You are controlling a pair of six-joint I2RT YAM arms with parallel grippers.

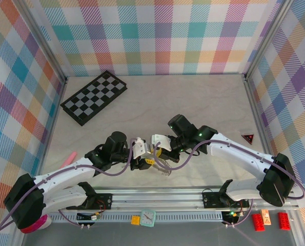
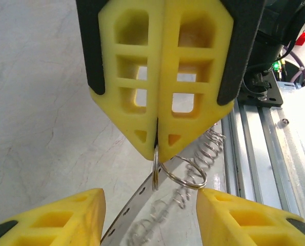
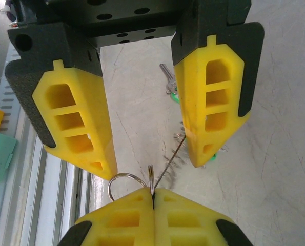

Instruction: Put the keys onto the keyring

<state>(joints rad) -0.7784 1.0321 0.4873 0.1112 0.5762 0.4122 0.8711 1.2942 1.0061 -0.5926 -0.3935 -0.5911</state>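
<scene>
At the keyring (image 2: pixel 155 174), your right gripper (image 2: pixel 157 154) has its two yellow fingers pressed flat together, with the thin split ring pinched edge-on at their very tips. A second loop of the ring and a springy wire coil (image 2: pixel 208 148) hang off it toward the table (image 2: pixel 39 102). Facing the keyring from the other side, your left gripper (image 2: pixel 149 197) stands spread, one finger to each side of the ring. It touches nothing and carries nothing.

Beyond the keyring on the table, from the right wrist, you can see one key (image 3: pixel 170 87), a silver shank with a mint-green head. It lies well apart from the ring and from both grippers. A sliver of green shows just beside one left fingertip (image 3: pixel 201 154); whether that is the second key I can't tell.

No key looks threaded yet, and my reading is that the left arm has to fetch one. Leave the right grip exactly as it is: the ring is held by a bare edge, and a knock from the left fingers could twist it out. Back the left gripper clear of the keyring before lowering it to the key. Grip the key so that the end with the hole stays free; I can't make the hole out from here. Then bring it to the ring's loose loop, not the pinched side.
</scene>
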